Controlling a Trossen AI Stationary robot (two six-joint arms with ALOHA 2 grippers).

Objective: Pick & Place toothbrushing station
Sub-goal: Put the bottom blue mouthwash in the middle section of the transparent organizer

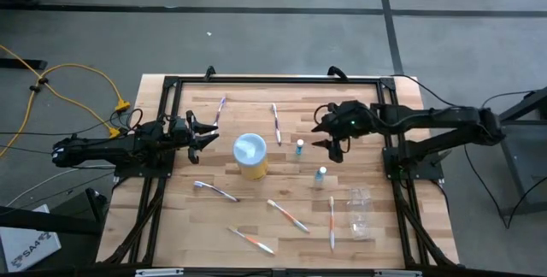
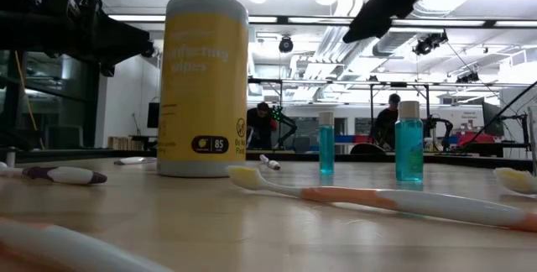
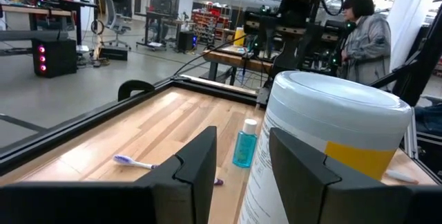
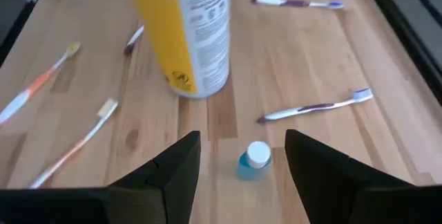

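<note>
Two small teal bottles (image 1: 300,147) (image 1: 321,174) stand upright on the wooden table, right of a yellow wipes canister (image 1: 249,156). Several toothbrushes lie flat around them: purple-handled ones (image 1: 276,123) (image 1: 220,108) (image 1: 215,191) and orange-handled ones (image 1: 287,215) (image 1: 332,223) (image 1: 250,239). The clear holder cup (image 1: 360,211) rests on the table near the right edge. My right gripper (image 1: 323,136) hangs open above the table, slanting down toward the farther bottle (image 4: 254,160), which shows between its fingers without touching them. My left gripper (image 1: 209,134) waits open and level, left of the canister (image 3: 331,134).
A black frame (image 1: 273,80) runs around the tabletop. The tall canister (image 4: 193,30) stands between the two grippers, just beyond the farther bottle as my right gripper sees it. A person (image 3: 359,30) stands in the room beyond the table.
</note>
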